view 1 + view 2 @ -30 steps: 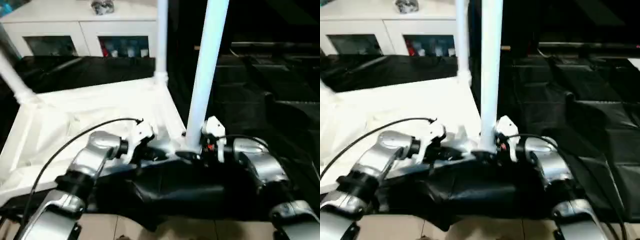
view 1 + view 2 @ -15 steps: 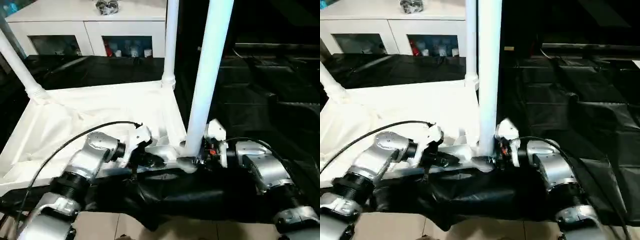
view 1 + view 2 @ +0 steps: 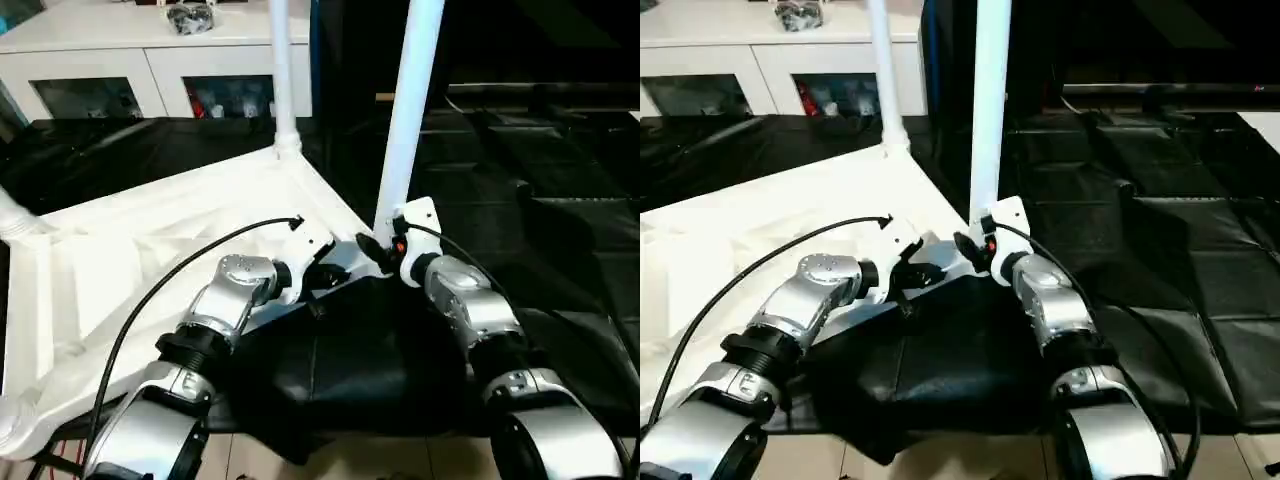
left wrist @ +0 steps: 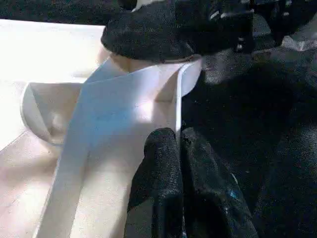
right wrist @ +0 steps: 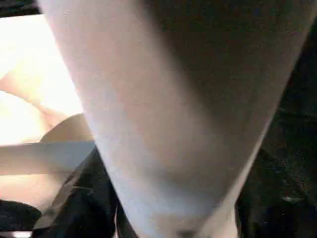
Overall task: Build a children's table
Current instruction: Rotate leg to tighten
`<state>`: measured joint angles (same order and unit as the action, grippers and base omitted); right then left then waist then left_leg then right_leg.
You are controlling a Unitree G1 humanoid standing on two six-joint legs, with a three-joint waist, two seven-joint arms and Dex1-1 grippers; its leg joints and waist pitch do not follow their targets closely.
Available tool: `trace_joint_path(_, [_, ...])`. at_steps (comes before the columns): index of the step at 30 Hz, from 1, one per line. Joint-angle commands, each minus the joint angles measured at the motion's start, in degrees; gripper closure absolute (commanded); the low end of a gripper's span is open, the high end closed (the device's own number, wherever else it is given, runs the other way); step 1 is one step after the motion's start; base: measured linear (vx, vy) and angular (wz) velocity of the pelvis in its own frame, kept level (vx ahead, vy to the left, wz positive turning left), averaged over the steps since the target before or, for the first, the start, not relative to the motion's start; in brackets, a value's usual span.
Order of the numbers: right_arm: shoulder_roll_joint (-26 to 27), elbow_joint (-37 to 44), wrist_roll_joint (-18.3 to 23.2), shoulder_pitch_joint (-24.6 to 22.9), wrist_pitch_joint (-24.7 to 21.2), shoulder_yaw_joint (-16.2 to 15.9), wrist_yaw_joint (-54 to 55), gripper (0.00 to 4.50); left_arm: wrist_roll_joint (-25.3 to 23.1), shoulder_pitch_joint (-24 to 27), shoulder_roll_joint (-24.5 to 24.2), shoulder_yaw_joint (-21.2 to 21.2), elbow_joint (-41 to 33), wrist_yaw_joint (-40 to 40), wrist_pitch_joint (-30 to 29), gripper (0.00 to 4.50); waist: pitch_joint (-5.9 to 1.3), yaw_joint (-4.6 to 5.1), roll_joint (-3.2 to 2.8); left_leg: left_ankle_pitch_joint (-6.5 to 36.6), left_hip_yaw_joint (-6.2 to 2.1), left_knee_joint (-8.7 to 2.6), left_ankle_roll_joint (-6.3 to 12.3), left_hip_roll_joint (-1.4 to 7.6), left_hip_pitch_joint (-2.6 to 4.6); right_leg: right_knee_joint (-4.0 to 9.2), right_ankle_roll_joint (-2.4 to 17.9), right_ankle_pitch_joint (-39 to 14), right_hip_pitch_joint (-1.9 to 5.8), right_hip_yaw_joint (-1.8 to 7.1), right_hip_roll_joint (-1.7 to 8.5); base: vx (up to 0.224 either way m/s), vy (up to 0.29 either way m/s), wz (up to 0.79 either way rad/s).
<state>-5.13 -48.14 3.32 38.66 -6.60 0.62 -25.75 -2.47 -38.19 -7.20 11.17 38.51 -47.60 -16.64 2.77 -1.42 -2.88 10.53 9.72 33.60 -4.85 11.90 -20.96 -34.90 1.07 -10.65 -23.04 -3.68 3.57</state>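
While the tabletop (image 3: 150, 260) lies ribbed side up on the black-draped surface (image 3: 360, 370), step in hand: seating the near right leg (image 3: 405, 120) in its corner socket, as I read it.
Task's thing: three legs stand upright on the tabletop: the near right leg, the far leg (image 3: 283, 80) and the left leg (image 3: 12, 215). The near left corner socket (image 3: 15, 432) has a leg's collar fitted in it, so I judge the build nearly done.
Left end effector (image 3: 322, 278): closed tight, its fingertips (image 4: 166, 158) pinching the tabletop's rim (image 4: 177, 114) beside that corner, steadying it.
Right end effector (image 3: 372, 248): at the foot of the near right leg; I cannot tell whether it clamps the tube or stands loose beside it.
Next move: I would check that the leg sits straight and fully home, then let go.
Change from a second ago: the tabletop's corner now points toward me and its edges run slantwise; both end effectors have moved farther away. My head camera shifted too, so part of this is the view.
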Motion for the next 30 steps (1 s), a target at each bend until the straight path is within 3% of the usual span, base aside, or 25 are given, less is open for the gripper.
trace_joint_path(1, [4.5, -2.8, -0.7, -0.8, -2.2, -4.2, -3.9, 1.04, 1.1, -1.1, 2.3, 1.5, -1.2, -0.6, 0.9, 4.5, -3.55, -0.19, 0.71, 9.6, 0.05, -3.36, 4.29, 0.6, -0.06, 4.86, 12.7, -12.2, 3.28, 2.22, 3.87, 0.0, 0.0, 0.0])
trace_joint_path(4, [2.4, -0.7, -0.8, -1.2, 0.3, -6.1, -9.8, 0.94, 1.7, 0.2, 0.3, 2.6, -2.8, -5.2, 1.9, 4.5, -3.62, -0.12, 0.67, 10.4, -0.07, -3.43, 4.12, 0.69, -0.09, 4.83, 12.6, -13.2, 3.4, 2.23, 3.96, 0.0, 0.0, 0.0])
trace_joint_path(9, [-1.8, 3.1, -0.6, -3.1, 3.0, -8.7, -21.1, 0.94, 2.5, 1.8, -2.4, 3.5, -4.8, -11.1, 2.5, 4.5, -3.73, -0.02, 0.67, 8.6, 0.02, -3.25, 5.57, 0.89, -0.23, 4.28, 14.5, -7.7, 3.54, 2.25, 3.84, 0.0, 0.0, 0.0])
trace_joint_path(12, [-4.5, 6.4, 0.2, -4.7, 3.1, -10.1, -27.6, 0.94, 3.0, 2.2, -3.9, 3.9, -5.5, -14.2, 2.8, 4.5, -3.62, -0.7, 0.41, 9.2, 0.17, -3.25, 6.0, 1.13, 0.06, 4.29, 14.8, -8.1, 3.36, 2.23, 3.83, 0.0, 0.0, 0.0])
trace_joint_path(15, [-7.3, 10.4, 1.6, -6.5, 2.2, -11.2, -34.3, 0.94, 3.9, 2.6, -5.5, 4.5, -6.9, -18.2, 2.8, 4.5, -3.52, -0.98, 0.63, 10.7, 0.22, -3.3, 5.58, 1.14, 0.24, 4.51, 14.4, -10.4, 3.38, 2.25, 3.81, 0.0, 0.0, 0.0])
trace_joint_path(19, [-11.6, 15.3, 3.0, -8.8, -1.3, -13.3, -42.9, 0.94, 5.7, 4.2, -8.4, 5.6, -10.3, -25.7, 2.9, 4.5, -3.53, -1.4, 0.41, 11.2, 0.12, -3.37, 5.29, 1.29, 0.31, 4.5, 14.0, -11.3, 3.28, 2.3, 3.8, 0.0, 0.0, 0.0])
trace_joint_path(20, [-12.0, 15.7, 3.2, -8.9, -2.1, -13.5, -43.9, 1.17, 6.0, 4.4, -8.8, 5.7, -10.9, -26.7, 2.6, 4.5, -3.46, -1.4, 0.43, 11.3, 0.09, -3.46, 5.29, 1.34, 0.25, 4.51, 14.1, -11.3, 3.27, 2.31, 3.77, 0.0, 0.0, 0.0])
trace_joint_path(30, [-14.9, 22.5, 4.8, -11.7, -7.4, -15.6, -50.0, 1.85, 7.1, 6.4, -12.1, 7.0, -14.3, -32.2, 0.5, 4.5, -3.46, -2.05, 0.48, 11.2, 0.09, -3.55, 4.05, 1.28, 0.35, 4.6, 13.2, -12.4, 3.13, 2.42, 3.81, 0.0, 0.0, 0.0])
